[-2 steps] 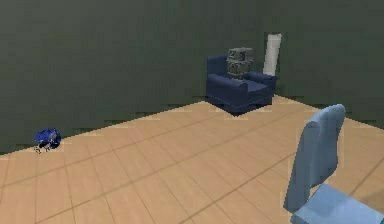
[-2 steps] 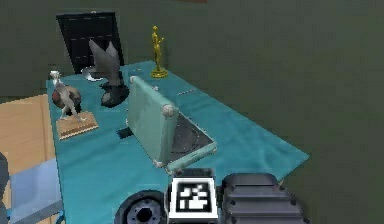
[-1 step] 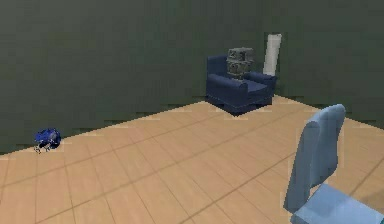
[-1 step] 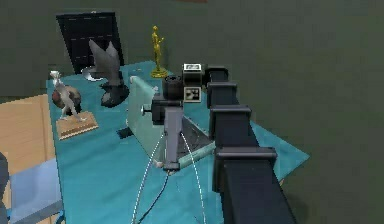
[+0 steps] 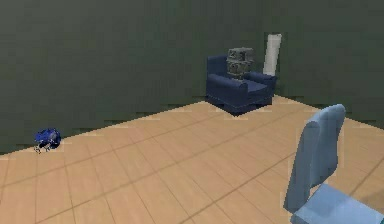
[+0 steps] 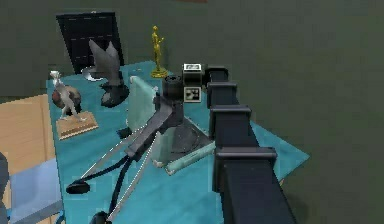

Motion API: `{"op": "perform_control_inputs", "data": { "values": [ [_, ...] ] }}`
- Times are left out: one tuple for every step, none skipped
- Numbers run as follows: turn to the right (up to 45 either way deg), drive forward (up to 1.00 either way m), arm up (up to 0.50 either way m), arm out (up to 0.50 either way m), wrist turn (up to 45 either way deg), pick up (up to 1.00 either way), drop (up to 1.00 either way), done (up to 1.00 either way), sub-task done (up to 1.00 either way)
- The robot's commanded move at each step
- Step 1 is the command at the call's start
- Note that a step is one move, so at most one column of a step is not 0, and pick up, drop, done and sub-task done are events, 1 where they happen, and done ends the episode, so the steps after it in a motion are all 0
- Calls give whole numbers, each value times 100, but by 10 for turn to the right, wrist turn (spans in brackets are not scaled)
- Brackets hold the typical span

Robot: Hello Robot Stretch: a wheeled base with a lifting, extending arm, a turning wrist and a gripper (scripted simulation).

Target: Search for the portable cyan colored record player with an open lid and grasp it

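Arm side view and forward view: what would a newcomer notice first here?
The dark arm stretched over a teal table crowded with ornaments, a gold statuette at its far edge. In the forward view, a dark blue armchair stands by the far wall, something grey on its seat.

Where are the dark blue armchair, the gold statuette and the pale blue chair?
armchair (image 5: pixel 243 93): forward view, on the front of its seat.
statuette (image 6: pixel 158 48): arm side view, on the figure's body.
chair (image 5: pixel 318 150): forward view, on its backrest.
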Motion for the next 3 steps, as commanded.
{"op": "perform_control_inputs", "data": {
  "values": [
    [0, 0, 0, 0, 450, 0, 0, 0, 0],
    [0, 0, 0, 0, 450, 0, 0, 0, 0],
    [0, 0, 0, 0, 120, 0, 0, 0, 0]
  ]
}}
